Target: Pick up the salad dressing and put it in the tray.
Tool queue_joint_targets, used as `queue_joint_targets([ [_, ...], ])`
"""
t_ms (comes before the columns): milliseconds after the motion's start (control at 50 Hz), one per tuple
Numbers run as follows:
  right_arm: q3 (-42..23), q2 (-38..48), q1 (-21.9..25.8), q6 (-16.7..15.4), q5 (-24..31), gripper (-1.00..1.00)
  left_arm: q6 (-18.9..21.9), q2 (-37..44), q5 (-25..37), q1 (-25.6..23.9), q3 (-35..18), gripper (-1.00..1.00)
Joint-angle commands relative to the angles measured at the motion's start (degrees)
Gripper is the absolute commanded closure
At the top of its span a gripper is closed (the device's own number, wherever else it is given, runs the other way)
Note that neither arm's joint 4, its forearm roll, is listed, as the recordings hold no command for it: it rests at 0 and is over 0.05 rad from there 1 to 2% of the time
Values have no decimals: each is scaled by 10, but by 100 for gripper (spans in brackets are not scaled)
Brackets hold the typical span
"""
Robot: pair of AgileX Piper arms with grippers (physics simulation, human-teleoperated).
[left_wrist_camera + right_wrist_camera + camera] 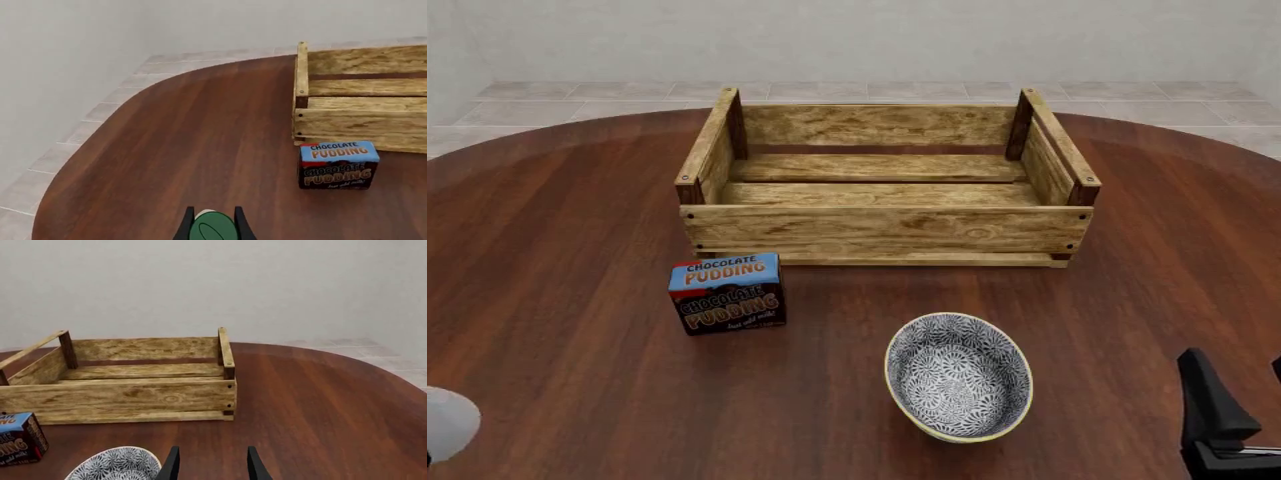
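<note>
Between my left hand's [213, 231] fingers sits the salad dressing [212, 228], green cap showing, held low at the near-left table [561, 330] edge, well apart from the tray [888, 230]. Risk: clipping the pudding box [727, 292] or the tray wall if I carry it low. My right hand [212, 465] waits part-open, empty.
</note>
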Motion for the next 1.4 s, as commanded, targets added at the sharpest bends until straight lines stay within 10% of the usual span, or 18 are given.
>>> queue_joint_targets([
  [20, 0, 0, -2, 4, 0, -100, 19, 1, -4, -61, -32, 100],
  [1400, 1, 0, -3, -2, 5, -100, 59, 401, -271, -299, -226, 100],
])
